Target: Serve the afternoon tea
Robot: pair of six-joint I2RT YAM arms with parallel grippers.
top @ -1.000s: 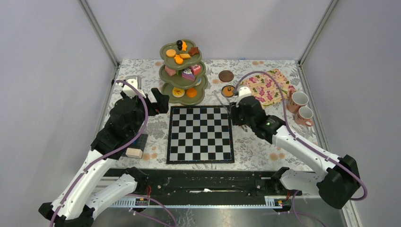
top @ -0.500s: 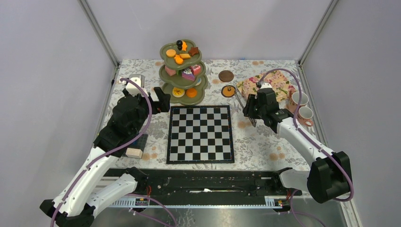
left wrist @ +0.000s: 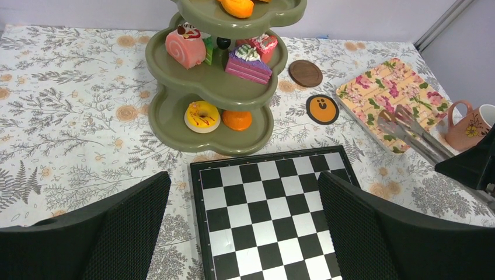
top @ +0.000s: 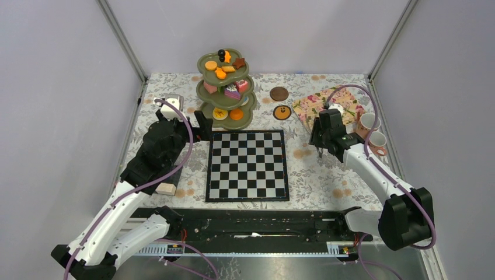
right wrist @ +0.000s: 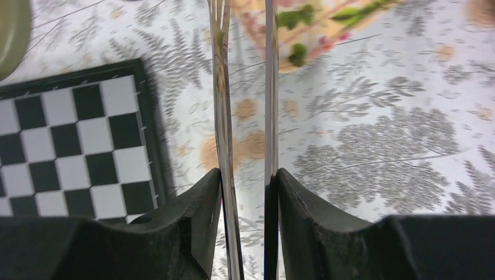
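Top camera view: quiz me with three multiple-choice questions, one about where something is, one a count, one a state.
1. Where do the two pink cups stand?
A front centre
B far left corner
C right side, beside the floral tray

2. How many tiers has the green stand?
A two
B three
C four

3. What state is the right end effector in?
A open and empty
B shut on metal tongs
C shut with nothing held

Answers:
1 C, the cups sit just right of the tray.
2 B, three stacked plates show.
3 B, the tong blades run between its fingers.
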